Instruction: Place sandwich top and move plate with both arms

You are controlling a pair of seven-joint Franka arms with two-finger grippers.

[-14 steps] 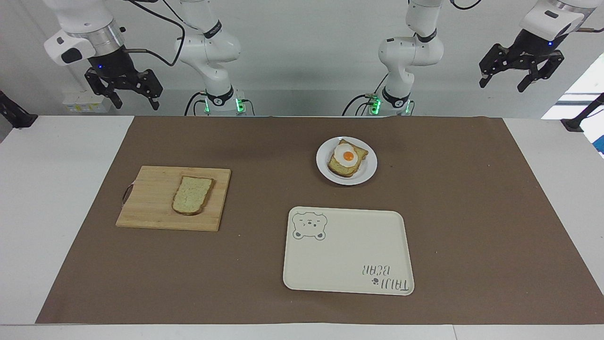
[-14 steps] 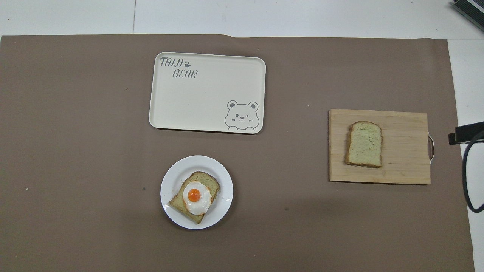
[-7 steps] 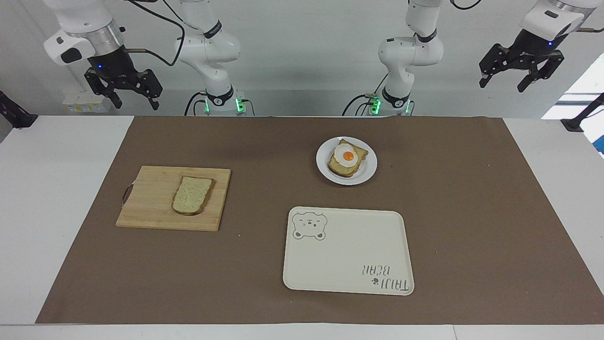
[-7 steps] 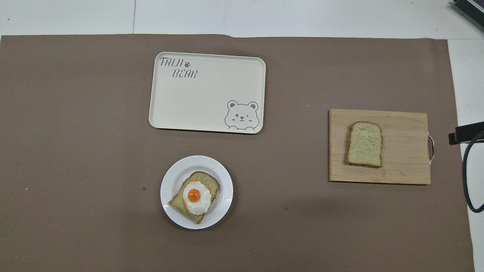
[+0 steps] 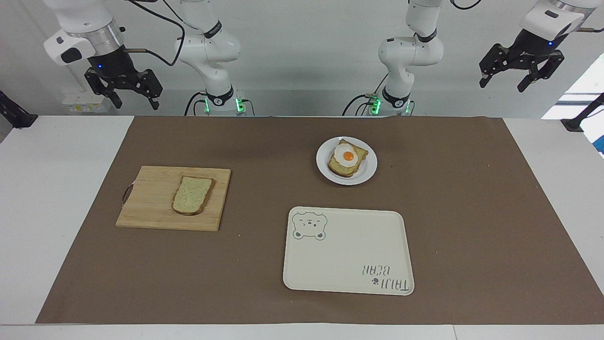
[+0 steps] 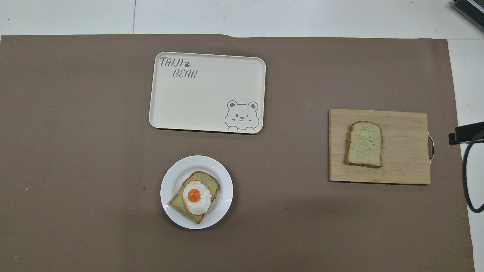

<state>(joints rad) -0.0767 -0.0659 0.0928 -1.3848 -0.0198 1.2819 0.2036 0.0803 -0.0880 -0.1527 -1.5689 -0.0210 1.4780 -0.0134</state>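
one sandwich top (image 6: pixel 364 144) lengthwise, rounded end probably farther.

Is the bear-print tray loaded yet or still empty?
Empty. The bear-print tray shows only its printed bear and lettering; the plate with egg toast sits on the mat, nearer the robots.

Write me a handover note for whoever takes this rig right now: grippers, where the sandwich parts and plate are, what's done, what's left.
Left gripper: open, empty, raised off the left arm's end of the table, waiting.
Right gripper: open, empty, raised off the right arm's end.
Bread slice: flat on the cutting board, toward the right arm's end.
Plate: near the robots, carrying the egg toast.
Tray: farther from the robots than the plate, nothing on it.
Done: nothing yet.
Left: put the bread slice on the egg toast, then move the plate with both arms, probably onto the tray.
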